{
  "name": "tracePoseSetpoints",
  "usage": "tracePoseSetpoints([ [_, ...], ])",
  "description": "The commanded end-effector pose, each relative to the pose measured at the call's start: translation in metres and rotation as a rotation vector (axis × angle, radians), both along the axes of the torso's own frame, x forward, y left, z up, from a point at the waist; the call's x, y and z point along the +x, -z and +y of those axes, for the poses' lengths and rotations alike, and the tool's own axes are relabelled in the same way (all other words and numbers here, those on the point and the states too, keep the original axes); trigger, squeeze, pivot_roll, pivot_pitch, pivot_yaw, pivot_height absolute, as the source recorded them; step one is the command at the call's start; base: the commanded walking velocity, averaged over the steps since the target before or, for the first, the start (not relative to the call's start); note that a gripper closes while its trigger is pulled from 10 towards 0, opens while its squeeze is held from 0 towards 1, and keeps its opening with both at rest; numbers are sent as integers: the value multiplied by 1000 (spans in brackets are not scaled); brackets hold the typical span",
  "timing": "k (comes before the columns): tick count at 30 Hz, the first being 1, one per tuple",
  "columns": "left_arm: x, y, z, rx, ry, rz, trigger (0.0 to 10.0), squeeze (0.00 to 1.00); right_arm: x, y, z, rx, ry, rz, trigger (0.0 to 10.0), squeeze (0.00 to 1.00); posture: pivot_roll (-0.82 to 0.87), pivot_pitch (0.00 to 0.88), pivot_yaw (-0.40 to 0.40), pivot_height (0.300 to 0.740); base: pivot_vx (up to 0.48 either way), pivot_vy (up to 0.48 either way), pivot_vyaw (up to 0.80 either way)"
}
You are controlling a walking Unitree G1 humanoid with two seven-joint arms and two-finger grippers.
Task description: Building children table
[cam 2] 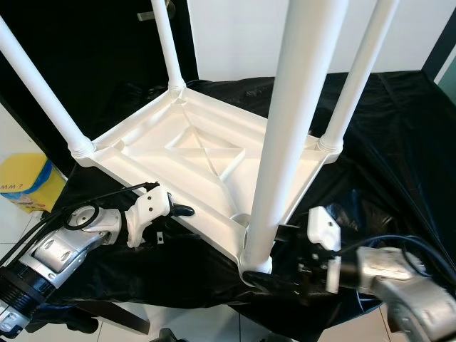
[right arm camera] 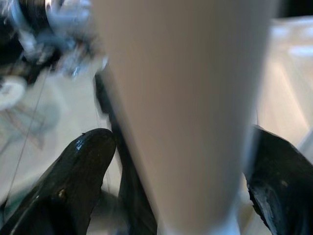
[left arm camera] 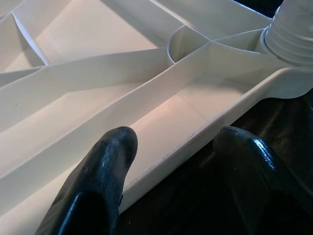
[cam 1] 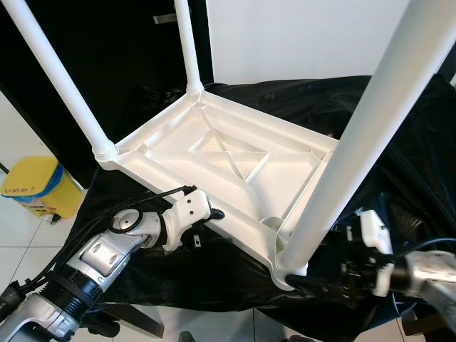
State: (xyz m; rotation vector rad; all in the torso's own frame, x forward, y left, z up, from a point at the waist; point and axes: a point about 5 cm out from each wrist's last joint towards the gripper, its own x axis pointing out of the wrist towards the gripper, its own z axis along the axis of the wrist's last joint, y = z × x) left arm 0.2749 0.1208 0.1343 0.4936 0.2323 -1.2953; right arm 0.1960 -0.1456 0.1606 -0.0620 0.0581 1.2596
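The white children's table (cam 2: 206, 153) lies upside down on a black sheet (cam 2: 399, 128) so its four legs point up: the left gripper (left arm camera: 171, 161), fingers spread astride the near rim, steadies it while the right gripper (right arm camera: 181, 161) straddles, fingers apart, the near-corner leg (cam 2: 285, 128).

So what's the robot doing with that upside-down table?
It is building a white children's table, which lies upside down on a black sheet with four legs pointing up. The left gripper straddles the tabletop's rim, one finger on each side. The right gripper has its fingers around the nearest leg, low by its socket.
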Motion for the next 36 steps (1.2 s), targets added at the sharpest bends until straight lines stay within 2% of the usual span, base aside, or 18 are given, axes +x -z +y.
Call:
tracePoseSetpoints([
  [1,-1,2,3,13,-11,-2,10000,0,2,2,10,11,31,-10,10000,0,-122,50,11,740,0,0,0],
  [2,-2,2,3,2,-21,-3,10000,0,7,3,21,58,91,-22,10000,0,-116,49,11,740,0,0,0],
  [7,-3,2,3,-11,-23,-3,10000,0,10,4,22,63,130,-34,10000,0,-117,49,11,740,0,0,0],
  [8,-3,2,2,-22,-23,-4,10000,0,14,5,18,53,160,-39,8627,0,-125,50,13,740,0,0,0],
  [9,-3,2,2,-22,-23,-4,10000,0,14,5,18,53,160,-39,8627,0,-125,50,13,740,0,0,0],
  [10,-3,2,1,-32,-24,-4,10000,0,18,6,13,49,189,-43,0,0,-126,50,13,740,0,0,0],
  [15,-3,2,1,-39,-24,-4,10000,0,21,6,9,44,209,-43,0,0,-126,51,13,740,0,0,0],
  [18,-5,-4,-9,-112,-15,-8,10000,0,33,12,-27,-39,325,-53,0,0,-133,56,16,740,0,0,0],
  [21,-7,-6,-12,-134,-12,-8,10000,0,36,13,-36,-59,361,-58,0,0,-133,56,17,740,0,0,0],
  [24,-9,-15,-22,-217,-8,-8,10000,0,45,16,-57,-100,490,-88,0,0,-135,56,18,740,0,0,0],
  [25,-9,-15,-22,-217,-8,-8,10000,0,45,16,-57,-100,490,-88,0,0,-135,56,18,740,0,0,0],
  [29,-10,-22,-30,-291,-10,-5,10000,0,51,20,-62,-107,625,-103,0,0,-144,53,23,740,0,0,0],
  [33,-9,-23,-33,-306,-12,-9,10000,0,52,24,-62,-111,672,-100,0,0,-149,51,23,740,0,0,0],
  [35,-8,-26,-37,-331,-13,-14,10000,0,54,33,-63,-135,776,-96,0,0,-155,47,26,740,0,0,0],
  [36,-8,-26,-37,-331,-13,-14,10000,0,54,33,-63,-135,776,-96,0,0,-155,47,26,740,0,0,0],
])
